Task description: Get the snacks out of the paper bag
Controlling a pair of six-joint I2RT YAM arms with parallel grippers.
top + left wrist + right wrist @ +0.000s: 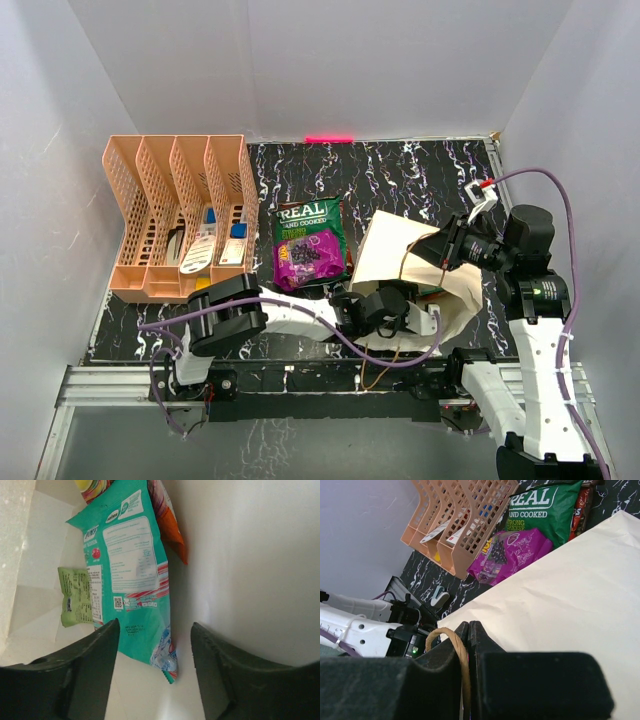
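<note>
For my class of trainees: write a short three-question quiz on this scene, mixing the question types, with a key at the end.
1. True or false: the dark green "REAL" crisp bag lies outside the cream paper carrier bag.
2. What does the right tool clamp? A) the bag's thin brown cord handle B) a snack C) nothing
3. Fill in: inside the bag, the glossy packet nearest the open left tool is mostly ____.
Key: 1 true; 2 A; 3 teal.

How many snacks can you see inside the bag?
3: a teal packet in front, a light green one beside it, an orange one behind. More may hide.
</note>
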